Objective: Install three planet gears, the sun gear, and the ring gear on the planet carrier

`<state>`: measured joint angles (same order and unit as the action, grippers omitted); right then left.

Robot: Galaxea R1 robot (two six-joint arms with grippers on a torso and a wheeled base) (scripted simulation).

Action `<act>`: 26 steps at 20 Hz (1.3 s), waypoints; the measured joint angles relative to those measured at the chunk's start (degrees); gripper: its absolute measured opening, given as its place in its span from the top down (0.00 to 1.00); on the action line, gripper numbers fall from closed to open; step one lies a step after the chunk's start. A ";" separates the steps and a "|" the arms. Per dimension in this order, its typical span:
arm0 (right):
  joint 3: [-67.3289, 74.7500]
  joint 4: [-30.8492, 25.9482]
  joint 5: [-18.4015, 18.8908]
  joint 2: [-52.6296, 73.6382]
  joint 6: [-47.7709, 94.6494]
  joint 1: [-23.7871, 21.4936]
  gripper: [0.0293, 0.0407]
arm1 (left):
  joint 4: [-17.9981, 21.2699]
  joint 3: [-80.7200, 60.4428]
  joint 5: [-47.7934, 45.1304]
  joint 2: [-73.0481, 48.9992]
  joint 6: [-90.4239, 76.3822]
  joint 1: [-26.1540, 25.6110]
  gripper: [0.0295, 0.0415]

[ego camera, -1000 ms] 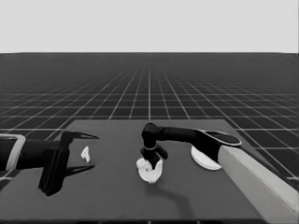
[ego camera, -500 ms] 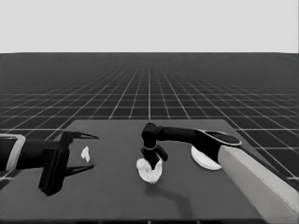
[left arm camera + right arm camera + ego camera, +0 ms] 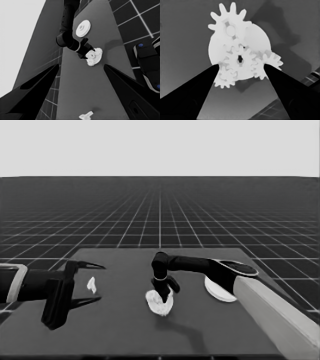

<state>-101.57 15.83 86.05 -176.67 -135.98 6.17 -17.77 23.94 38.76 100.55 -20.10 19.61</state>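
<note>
Gears point(image 3: 240, 60) sit meshed on the smaller round part point(image 3: 260, 40) directly beneath my right tool point(image 3: 165, 292), fingers spread, empty; larger round part point(image 3: 218, 289) lies just beside.

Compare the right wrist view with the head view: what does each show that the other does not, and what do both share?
Only the right wrist view shows four toothed gears sitting on the smaller round part, one in the middle. Only the head view shows the larger round part, the thin white piece and the waiting left hand at the table's left end. Both show the right hand at the smaller round part, and the dark table.
</note>
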 joint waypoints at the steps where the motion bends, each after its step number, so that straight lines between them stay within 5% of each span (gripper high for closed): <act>1: 0.00 0.00 0.00 0.00 0.00 0.00 0.19 | 0.00 0.00 0.00 0.00 0.00 0.00 0.25; 2: 0.00 0.00 0.00 0.00 0.00 0.00 0.19 | 0.00 0.00 0.00 0.00 0.00 0.00 0.25; 3: 2.21 -2.48 1.50 0.51 22.51 -2.79 0.12 | 0.00 0.00 0.00 0.00 0.00 0.00 0.25; 5: 3.71 -5.05 2.23 0.78 45.13 -6.23 0.17 | 0.00 0.00 0.00 0.00 0.00 0.00 0.25; 12: 4.14 -6.63 2.17 0.94 57.15 -7.82 0.19 | 0.00 0.00 0.00 0.00 0.00 0.00 0.25; 13: 30.28 5.87 -6.31 16.78 81.08 -0.70 0.02 | 0.00 0.00 0.00 0.00 0.00 0.00 0.25; 15: 62.22 17.81 -14.15 56.10 105.14 9.73 0.16 | 0.00 0.00 0.00 0.00 0.00 0.00 0.25; 17: 73.50 21.94 -16.93 69.37 113.47 12.78 0.19 | 0.00 0.00 0.00 0.00 0.00 0.00 0.25; 22: 79.01 23.99 -18.32 75.46 117.57 14.07 0.19 | 0.00 0.00 0.00 0.00 0.00 0.00 0.25; 23: 60.62 -3.57 -15.69 68.13 106.88 -5.49 0.10 | 0.00 0.00 0.00 0.00 0.00 0.00 0.25; 24: 39.65 -10.54 -10.40 59.31 103.08 -11.85 0.12 | 0.00 0.00 0.00 0.00 0.00 0.00 0.25; 26: 13.24 -12.31 -4.22 46.84 102.19 -11.60 0.18 | 0.00 0.00 0.00 0.00 0.00 0.00 0.25</act>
<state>-88.33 3.52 81.83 -129.82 -33.79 -5.43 -17.77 23.94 38.76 100.55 -20.10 19.61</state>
